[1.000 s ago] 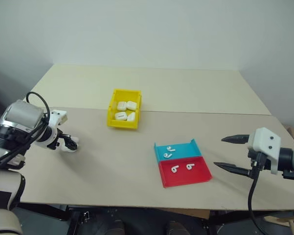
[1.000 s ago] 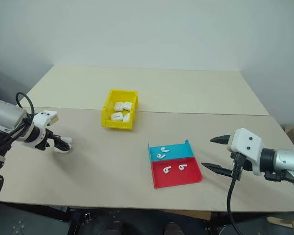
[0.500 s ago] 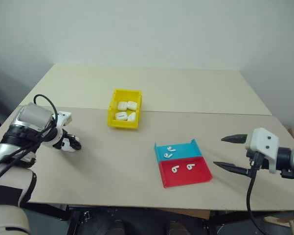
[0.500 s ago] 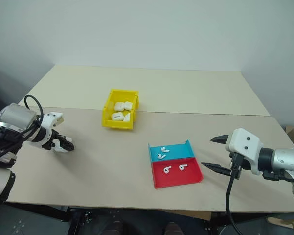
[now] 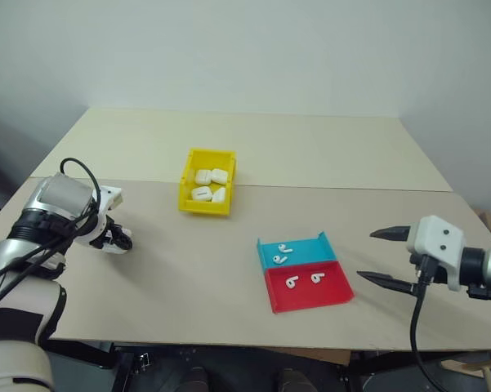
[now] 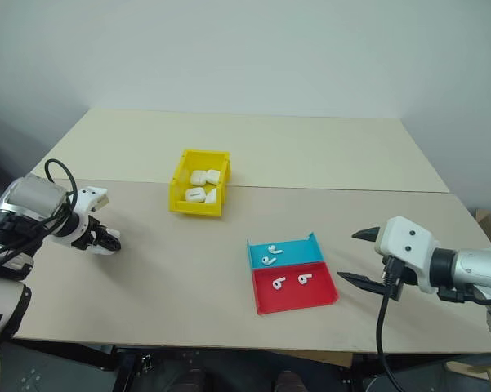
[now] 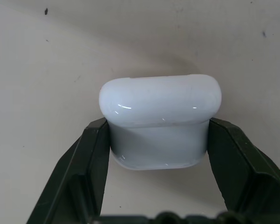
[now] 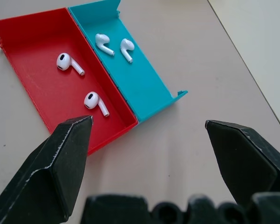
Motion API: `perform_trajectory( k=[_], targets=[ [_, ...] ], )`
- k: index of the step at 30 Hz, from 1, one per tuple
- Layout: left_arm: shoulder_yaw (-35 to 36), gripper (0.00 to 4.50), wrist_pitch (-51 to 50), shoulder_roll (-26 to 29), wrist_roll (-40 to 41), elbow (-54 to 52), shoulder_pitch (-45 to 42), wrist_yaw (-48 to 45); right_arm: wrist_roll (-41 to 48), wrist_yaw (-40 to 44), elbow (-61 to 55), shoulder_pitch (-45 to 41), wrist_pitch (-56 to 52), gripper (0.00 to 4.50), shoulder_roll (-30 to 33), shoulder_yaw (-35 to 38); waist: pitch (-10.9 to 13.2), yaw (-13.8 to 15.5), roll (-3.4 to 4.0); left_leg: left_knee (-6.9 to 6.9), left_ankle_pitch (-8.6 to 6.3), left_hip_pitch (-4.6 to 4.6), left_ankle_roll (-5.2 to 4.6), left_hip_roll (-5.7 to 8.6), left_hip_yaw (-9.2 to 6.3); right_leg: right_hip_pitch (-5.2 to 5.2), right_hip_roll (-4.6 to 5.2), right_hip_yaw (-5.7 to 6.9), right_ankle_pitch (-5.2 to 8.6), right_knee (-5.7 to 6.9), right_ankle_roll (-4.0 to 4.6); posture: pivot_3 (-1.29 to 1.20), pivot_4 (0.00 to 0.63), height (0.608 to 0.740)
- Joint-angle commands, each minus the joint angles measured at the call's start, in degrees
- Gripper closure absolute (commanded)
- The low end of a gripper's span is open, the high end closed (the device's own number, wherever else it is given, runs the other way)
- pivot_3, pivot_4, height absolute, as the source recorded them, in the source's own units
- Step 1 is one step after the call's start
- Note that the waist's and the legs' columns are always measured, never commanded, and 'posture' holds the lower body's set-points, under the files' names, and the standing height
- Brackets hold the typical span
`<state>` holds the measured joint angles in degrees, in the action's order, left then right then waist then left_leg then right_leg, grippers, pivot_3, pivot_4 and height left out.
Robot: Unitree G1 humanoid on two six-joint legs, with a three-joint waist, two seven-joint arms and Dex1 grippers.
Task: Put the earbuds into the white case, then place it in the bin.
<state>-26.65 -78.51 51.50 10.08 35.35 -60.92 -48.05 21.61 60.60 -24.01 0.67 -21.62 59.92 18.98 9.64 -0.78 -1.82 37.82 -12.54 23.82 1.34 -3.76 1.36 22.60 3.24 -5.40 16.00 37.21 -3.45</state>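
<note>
While your left gripper (image 7: 156, 154) sits clamped on the white case (image 7: 159, 119) at the table's (image 5: 310, 147) left edge, with one finger (image 7: 91, 163) on each side wall, everything else you need is well off to the right. The case lies with its long axis across the gap between the fingers, rounded lid end pointing away from the wrist, lid shut. It looks to be resting on the table surface, not lifted.

Your right gripper (image 8: 149, 154) hangs with jaws spread wide and nothing in them, just beside the red tray (image 5: 331, 296), pointing at it and the blue tray (image 5: 306, 253) behind it. Two earbuds (image 8: 95, 102) lie in the red tray, two more in the blue, stems roughly parallel.

Key relation: case on the left, earbuds on the right, well apart. The right arm is clearly nearer the buds; the left already has the case. My read is you carry the case toward centre and get its lid open before the right picks.

The bin (image 5: 189, 200) sits between them, further back, nearer the left arm, already holding several cases.
</note>
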Motion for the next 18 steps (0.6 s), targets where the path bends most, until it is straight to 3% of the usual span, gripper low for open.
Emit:
perform_trajectory(
  k=[1,6,10,14,18],
  targets=[
    [4.1,1.68,1.1,-0.3,-1.4,-1.2,0.1,2.7,-0.2,-0.7,-0.5,-1.0,1.0,0.0,-0.1,0.8,0.0,0.0,0.0,0.0,0.0,0.0,0.0,0.0,0.0,0.0,0.0,0.0,0.0,0.0,0.0,0.0,0.15,0.74],
    [8.2,1.68,-1.3,2.2,-0.2,-10.4,0.2,2.9,0.0,0.0,-0.1,-2.2,1.0,0.0,0.9,1.3,0.0,0.0,-0.02,0.02,0.0,0.03,0.0,0.0,-0.01,0.0,0.0,0.01,0.0,0.0,0.0,0.0,0.15,0.74],
    [19.3,1.68,1.3,5.3,5.7,-31.2,7.3,0.7,1.3,0.7,-1.1,-4.8,-0.4,0.0,2.3,2.2,0.0,-0.3,-0.01,0.01,0.0,0.07,0.0,-0.03,-0.01,0.07,0.0,-0.01,-0.01,0.02,0.0,0.0,0.15,0.74],
    [33.5,1.68,20.7,1.4,11.6,-50.5,23.3,-2.4,3.2,4.9,-2.7,-8.0,-2.9,0.0,7.3,0.4,0.0,-0.1,0.09,0.01,0.01,0.03,0.01,-0.05,0.05,0.07,0.05,-0.04,0.0,0.05,0.0,0.0,0.15,0.74],
    [38.0,1.68,41.5,-8.3,13.2,-57.0,35.7,-3.4,2.9,11.4,-2.4,-14.6,-1.7,0.0,13.5,-6.3,-0.1,0.0,0.13,0.04,0.01,-0.14,0.02,-0.06,0.1,-0.13,0.07,-0.02,-0.02,0.06,0.03,0.0,0.15,0.74]
  ],
)
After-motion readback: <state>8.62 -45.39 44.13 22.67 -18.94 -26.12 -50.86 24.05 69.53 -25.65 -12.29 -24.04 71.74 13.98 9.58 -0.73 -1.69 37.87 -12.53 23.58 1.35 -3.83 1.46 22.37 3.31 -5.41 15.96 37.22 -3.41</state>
